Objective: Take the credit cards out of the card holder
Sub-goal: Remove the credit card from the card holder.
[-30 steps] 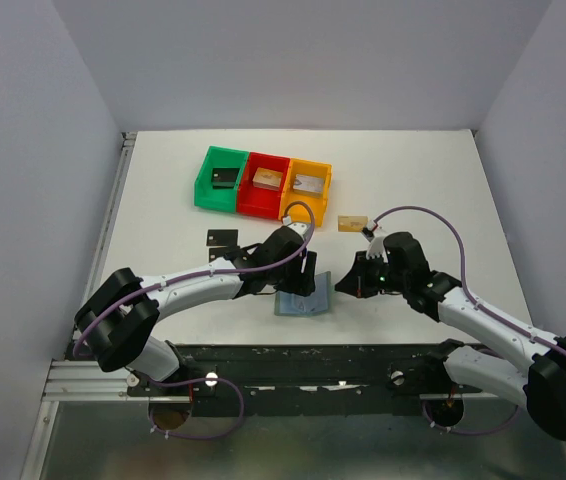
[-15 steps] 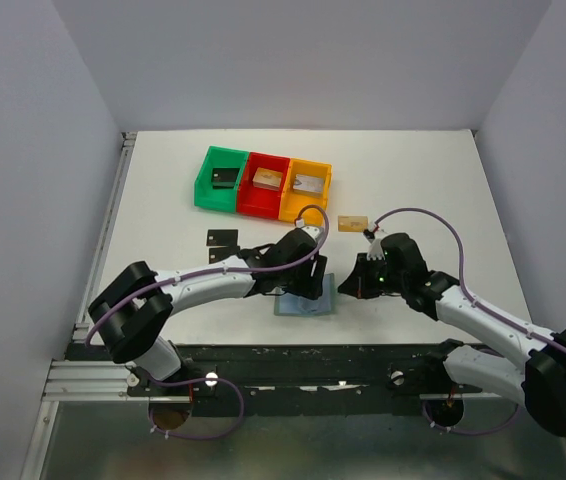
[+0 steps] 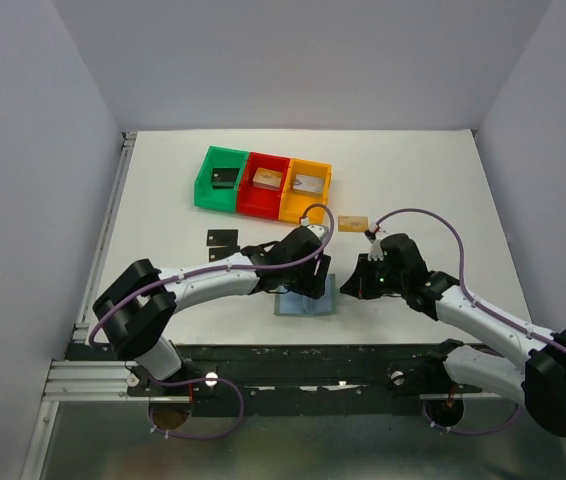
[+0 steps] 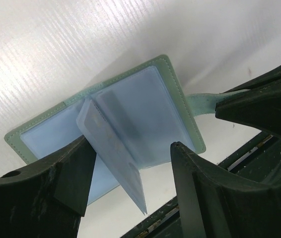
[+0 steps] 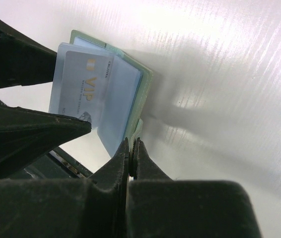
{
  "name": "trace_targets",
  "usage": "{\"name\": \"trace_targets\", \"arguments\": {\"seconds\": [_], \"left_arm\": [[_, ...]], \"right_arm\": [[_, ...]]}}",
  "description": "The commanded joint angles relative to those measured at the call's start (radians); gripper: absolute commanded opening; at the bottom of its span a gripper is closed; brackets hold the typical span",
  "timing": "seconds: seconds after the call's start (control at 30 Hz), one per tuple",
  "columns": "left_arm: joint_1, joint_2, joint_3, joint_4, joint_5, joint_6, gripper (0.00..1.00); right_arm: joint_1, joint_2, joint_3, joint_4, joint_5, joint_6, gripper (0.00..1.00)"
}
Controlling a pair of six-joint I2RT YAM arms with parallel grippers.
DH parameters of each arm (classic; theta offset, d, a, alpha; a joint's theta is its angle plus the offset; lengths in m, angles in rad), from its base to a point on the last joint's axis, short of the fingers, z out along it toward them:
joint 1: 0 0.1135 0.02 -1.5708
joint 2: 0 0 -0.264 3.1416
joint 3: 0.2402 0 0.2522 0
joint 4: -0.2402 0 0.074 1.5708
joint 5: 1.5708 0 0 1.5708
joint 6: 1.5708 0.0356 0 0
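with the right gripper (image 5: 132, 148) pinching the closing tab (image 4: 202, 103) of the card holder (image 4: 148, 106), we do best to close the spread jaws of the left gripper (image 4: 129, 166) on the pocket leaf (image 4: 111, 141) standing between them, catching it together with the silvery card (image 5: 83, 91) inside.

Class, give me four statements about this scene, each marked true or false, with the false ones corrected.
The card holder lies open on the table. True.
The left pincer is shut on a card. False: its jaws stand open either side of a raised pocket leaf.
The right pincer is closed on the holder's tab. True.
The gold-tan card sits in the red bin. False: it lies on the table beside the orange bin.
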Motion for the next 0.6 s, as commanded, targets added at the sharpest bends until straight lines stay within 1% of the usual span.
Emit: {"name": "trace_targets", "arguments": {"seconds": [0.0,0.37,0.43,0.57], "left_arm": [[-0.006,-0.011,0.003,-0.030,-0.045,0.016,0.72],[-0.005,-0.056,-0.055,-0.088,-0.175,-0.001,0.65],[-0.005,-0.059,-0.063,-0.097,-0.193,-0.006,0.65],[-0.003,-0.079,-0.090,-0.099,-0.222,-0.015,0.65]], "right_arm": [[0.007,0.007,-0.004,-0.025,0.035,0.006,0.01],[0.005,0.011,0.005,-0.045,0.058,0.003,0.01],[0.004,0.011,0.004,-0.048,0.063,0.005,0.01],[0.005,0.010,0.004,-0.059,0.075,0.006,0.04]]}}
